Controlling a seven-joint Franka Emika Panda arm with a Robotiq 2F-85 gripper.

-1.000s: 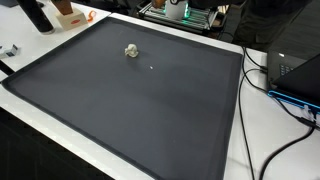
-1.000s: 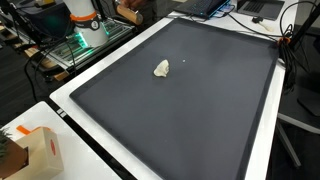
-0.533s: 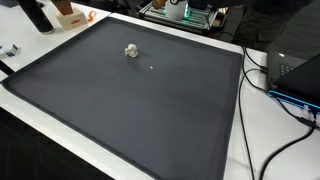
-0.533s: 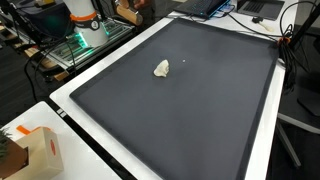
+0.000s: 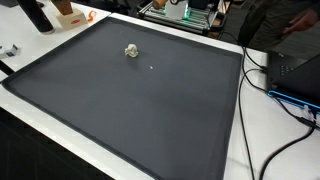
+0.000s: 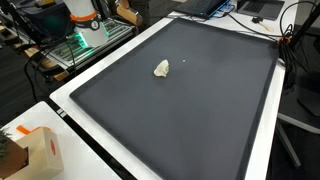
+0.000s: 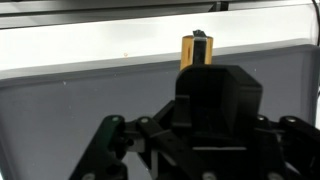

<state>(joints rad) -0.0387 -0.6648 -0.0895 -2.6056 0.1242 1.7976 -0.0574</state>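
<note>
A small crumpled whitish lump (image 5: pixel 131 50) lies alone on a large dark mat (image 5: pixel 130 115) that covers a white table; it shows in both exterior views (image 6: pixel 162 68). The gripper shows in neither exterior view. In the wrist view my black gripper (image 7: pixel 205 150) fills the lower half of the frame, its linkages spread to both sides; the fingertips show near the middle of the frame. Beyond it lie the dark mat (image 7: pixel 80 100) and the table's white rim, with a small orange and black object (image 7: pixel 196 50) at my fingertips.
A laptop (image 5: pixel 295 75) and cables (image 5: pixel 255 70) sit at one side of the table. A tan box (image 5: pixel 68 14) and a black object (image 5: pixel 38 15) stand at a far corner. An equipment rack with green light (image 6: pixel 80 40) is behind the table. A cardboard box (image 6: pixel 35 150) sits at a near corner.
A dark-clothed figure has moved slightly at the back edge of an exterior view. The lump and the mat have not moved.
</note>
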